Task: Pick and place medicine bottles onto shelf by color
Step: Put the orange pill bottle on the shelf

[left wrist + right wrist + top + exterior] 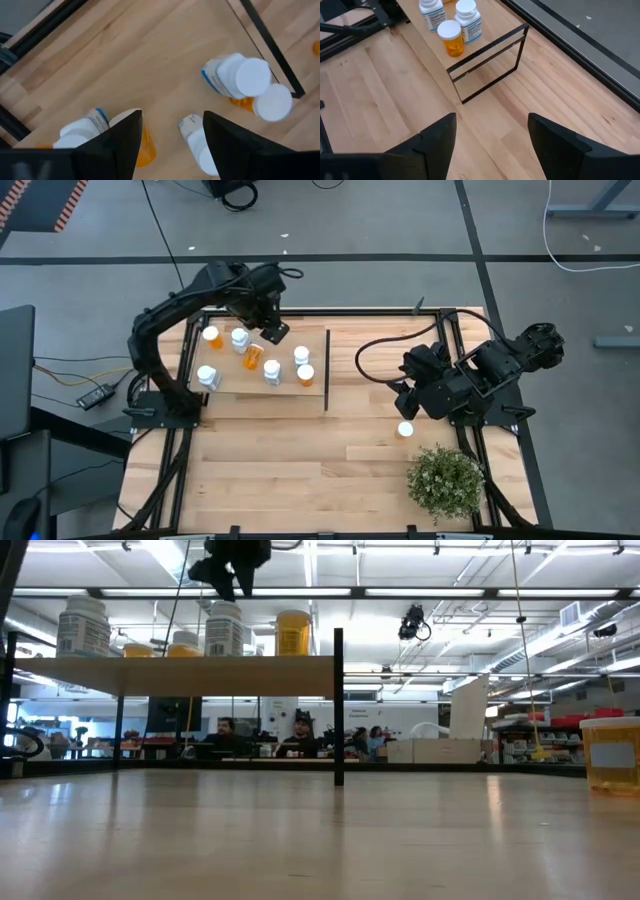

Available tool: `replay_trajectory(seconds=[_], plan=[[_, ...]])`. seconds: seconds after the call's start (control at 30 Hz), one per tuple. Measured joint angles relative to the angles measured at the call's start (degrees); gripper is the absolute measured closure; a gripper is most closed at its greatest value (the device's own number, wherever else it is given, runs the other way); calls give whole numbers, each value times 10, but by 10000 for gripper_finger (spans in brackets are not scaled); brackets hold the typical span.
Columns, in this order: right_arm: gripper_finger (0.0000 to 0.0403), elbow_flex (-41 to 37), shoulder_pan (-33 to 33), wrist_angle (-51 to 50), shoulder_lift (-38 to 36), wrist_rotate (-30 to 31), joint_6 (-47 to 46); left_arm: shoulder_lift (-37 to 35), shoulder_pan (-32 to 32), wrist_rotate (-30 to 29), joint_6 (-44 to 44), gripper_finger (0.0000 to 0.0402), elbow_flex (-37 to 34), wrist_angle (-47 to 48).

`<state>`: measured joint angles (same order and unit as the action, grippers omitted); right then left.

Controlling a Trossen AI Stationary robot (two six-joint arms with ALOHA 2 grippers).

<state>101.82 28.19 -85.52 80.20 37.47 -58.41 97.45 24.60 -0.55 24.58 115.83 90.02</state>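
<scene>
High view is showing the left gripper hovering over the shelf at the table's ten o'clock, its fingers standing apart around nothing. Six medicine bottles are sitting on the shelf; one orange bottle is lying tipped over among them. The right gripper is waiting at three o'clock, fingers spread and empty, with a white-capped bottle just beside it, near the plant.
</scene>
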Motion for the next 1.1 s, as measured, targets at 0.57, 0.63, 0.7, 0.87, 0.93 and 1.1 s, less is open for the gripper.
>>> replay_trajectory(seconds=[0.57, 0.63, 0.7, 0.87, 0.93, 1.1], plan=[[150, 0, -16, 0, 0, 0, -1, 15, 46, 16, -51, 175, 0, 0], [150, 0, -16, 0, 0, 3, -1, 14, 46, 15, -70, 175, 0, 0], [150, 0, -16, 0, 0, 4, -1, 13, 43, 12, -84, 175, 0, 0], [150, 0, -16, 0, 0, 6, -10, -11, 36, -12, -98, 184, -4, -2], [150, 0, -16, -1, 0, 6, -10, -36, 34, -16, -90, 189, -28, 0], [150, 0, -18, -1, 0, 19, -10, -135, 25, -20, -43, 197, -138, -7]])
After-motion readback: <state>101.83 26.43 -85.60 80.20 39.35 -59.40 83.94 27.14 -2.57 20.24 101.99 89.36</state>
